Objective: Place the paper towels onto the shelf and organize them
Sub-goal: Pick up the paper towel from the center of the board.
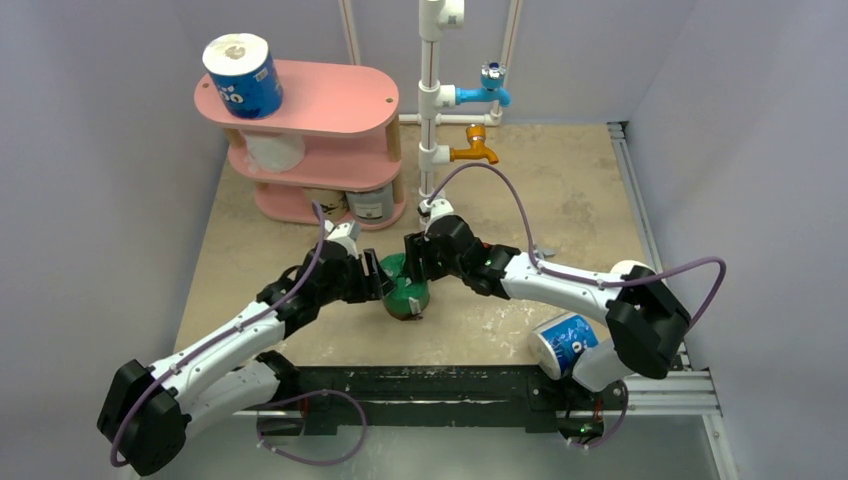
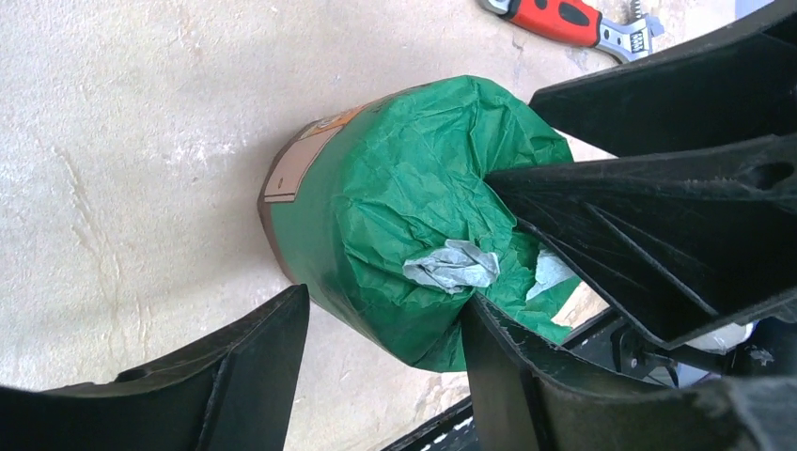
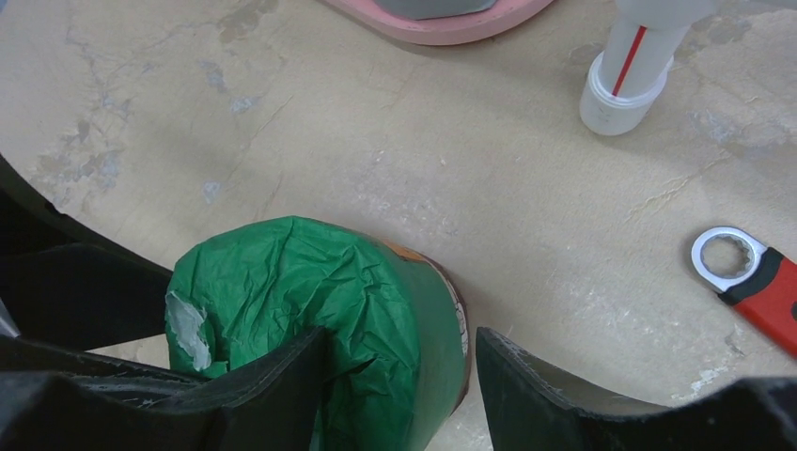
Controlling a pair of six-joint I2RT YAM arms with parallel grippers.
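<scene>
By my count four of the paper towels were shelved and two were not, so the job looked a little past halfway. The shelf (image 1: 330, 105) stood in the far left corner of the table (image 1: 560, 200) with one roll on each of the upper two tiers and two on the bottom: a blue printed roll (image 1: 243, 75) at the left end of the top board, a bare white roll (image 1: 277, 150) on the middle one and a grey roll (image 1: 371, 203) and a beige one on the bottom. The green roll (image 1: 405, 292) was in the middle of the table, a little toward the near edge, standing upright between my two hands. My right gripper (image 1: 412, 268) was clamped on its wall as far as I could judge, with one finger pushed into the crumpled end and the other against the outside. My left gripper (image 1: 382, 282) had its fingers apart on either side of the same roll, but I could not tell whether they pressed on it. A second blue printed roll (image 1: 563, 344) lay off the shelf near the near right corner, beside my right arm. That made six rolls I could count for certain; something white behind my right arm might have been a seventh. Otherwise I saw one shelf, one red-handled wrench (image 3: 763, 282) on the table and one white pipe frame (image 1: 428, 100) at the far edge with two taps, a blue tap (image 1: 487, 90) and an orange tap (image 1: 474, 150).
</scene>
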